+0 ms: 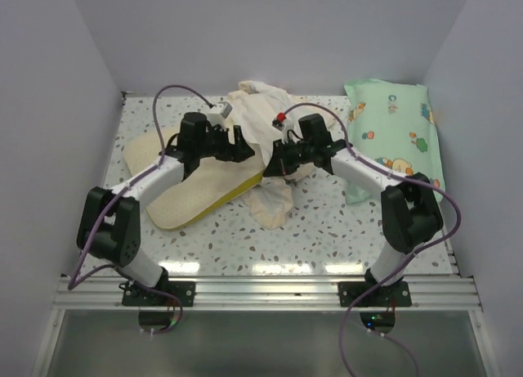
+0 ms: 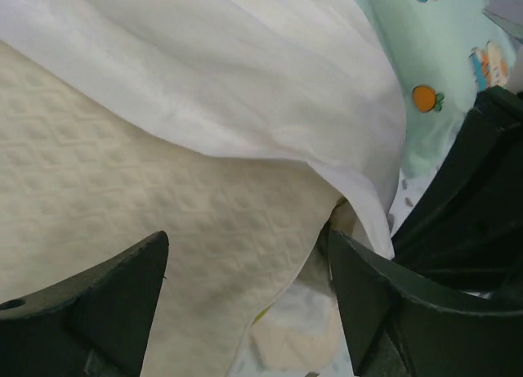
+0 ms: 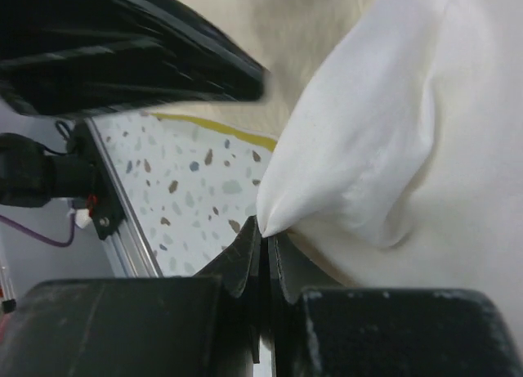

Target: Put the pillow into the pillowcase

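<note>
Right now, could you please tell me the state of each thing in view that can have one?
pillow: flat on the table, mostly uncovered, one end under pillowcase fabric.
pillowcase: crumpled, cream side showing, one fold pinched.
left gripper: open, over the pillow.
right gripper: shut on the pillowcase.
mint-green pillow: lying flat, not held.

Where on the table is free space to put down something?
The near strip of table, between the pillow, the pillowcase and the rail, is bare. So is the far-left corner. The middle is crowded: the left gripper and right gripper crowd there, and the green pillow fills the right.
</note>
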### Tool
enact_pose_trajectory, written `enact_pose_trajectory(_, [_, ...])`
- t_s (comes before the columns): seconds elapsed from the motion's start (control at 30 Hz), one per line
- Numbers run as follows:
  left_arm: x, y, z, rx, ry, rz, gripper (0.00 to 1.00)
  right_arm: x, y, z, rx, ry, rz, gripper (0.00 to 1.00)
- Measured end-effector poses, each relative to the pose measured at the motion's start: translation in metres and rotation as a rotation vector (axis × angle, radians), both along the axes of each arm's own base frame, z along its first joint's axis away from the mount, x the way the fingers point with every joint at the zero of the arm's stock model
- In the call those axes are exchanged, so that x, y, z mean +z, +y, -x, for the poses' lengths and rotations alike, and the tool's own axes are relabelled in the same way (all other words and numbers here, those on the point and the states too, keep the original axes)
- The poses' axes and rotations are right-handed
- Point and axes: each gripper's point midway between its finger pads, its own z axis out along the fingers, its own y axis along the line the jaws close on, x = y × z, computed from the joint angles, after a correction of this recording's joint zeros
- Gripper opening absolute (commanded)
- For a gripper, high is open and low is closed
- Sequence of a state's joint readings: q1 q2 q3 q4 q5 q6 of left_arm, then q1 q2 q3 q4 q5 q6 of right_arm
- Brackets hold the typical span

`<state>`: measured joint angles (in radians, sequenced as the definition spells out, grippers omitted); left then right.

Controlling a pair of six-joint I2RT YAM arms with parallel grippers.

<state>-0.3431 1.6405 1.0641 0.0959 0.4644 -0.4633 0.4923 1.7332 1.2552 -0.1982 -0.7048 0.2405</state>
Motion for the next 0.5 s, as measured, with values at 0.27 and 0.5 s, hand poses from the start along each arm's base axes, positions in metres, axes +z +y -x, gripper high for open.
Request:
enact_pose_trajectory(0.27, [0.032, 0.043, 0.046, -0.176, -0.354, -0.439, 1.0, -0.026, -0.033, -0.006, -0.106, -0.028, 0.171, 0.0])
enact_pose_trajectory(0.5, [-0.053, 0.021, 0.081, -0.454, -0.379, -0.715, 1.0, -0.035, -0.047, -0.01, -0.159, -0.017, 0.237, 0.0])
